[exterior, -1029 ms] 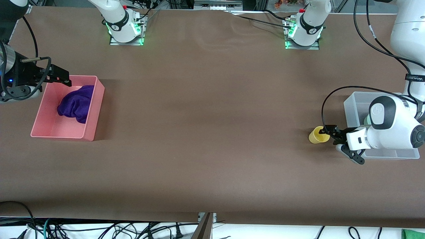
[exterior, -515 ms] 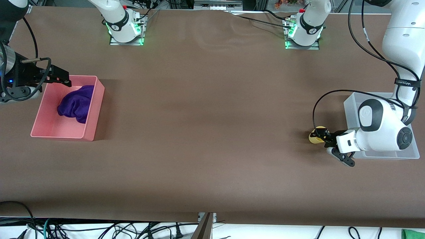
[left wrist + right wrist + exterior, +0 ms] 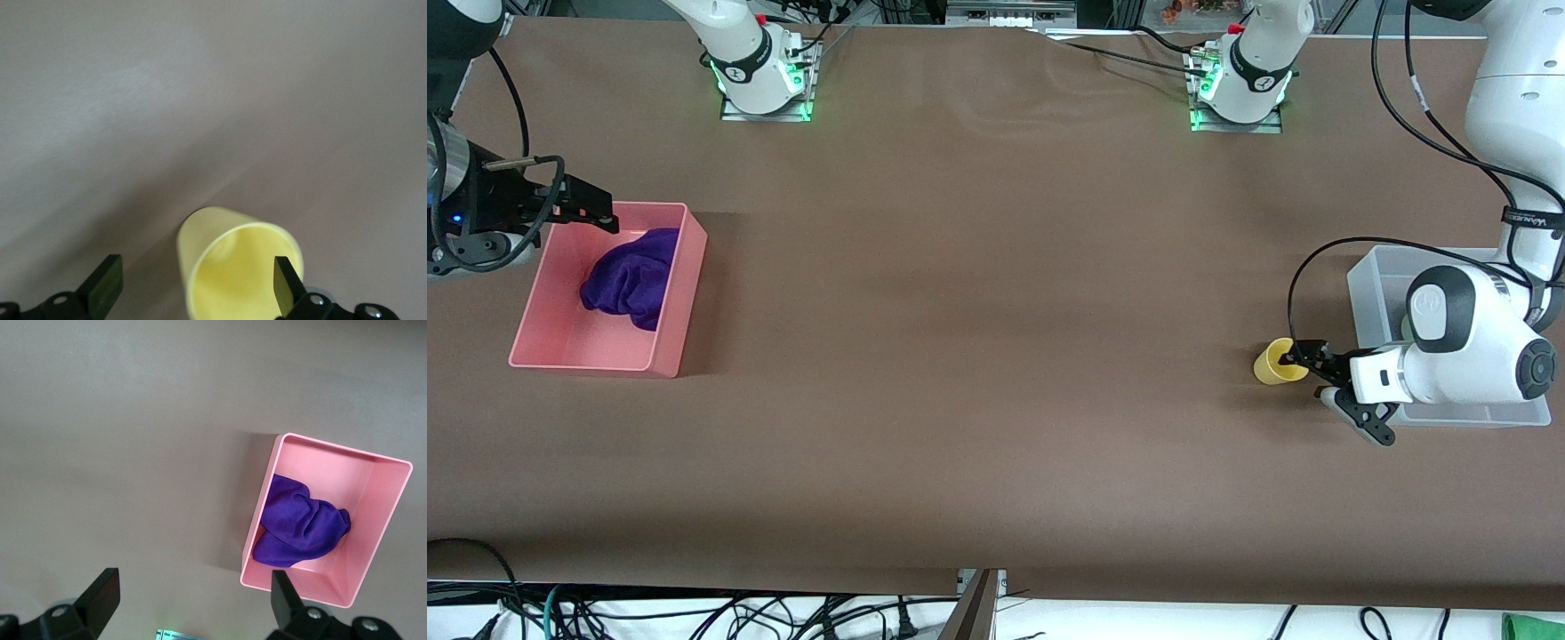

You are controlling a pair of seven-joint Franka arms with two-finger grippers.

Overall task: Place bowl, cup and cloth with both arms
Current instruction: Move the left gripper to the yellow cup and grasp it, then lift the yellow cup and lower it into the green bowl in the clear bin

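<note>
Front view gives you the layout: the table, then the pink bin at the right arm's end with the cloth already in it, and the clear bin at the left arm's end, where a sliver of mint, probably the bowl, shows past the arm. Your left gripper sits at the cup, just beside the clear bin. The cup stands upright, mouth up; one open finger is at the rim, the other well clear, nothing pinched. Close here, I judge. Your right gripper waits open and empty over the pink bin's edge.
</note>
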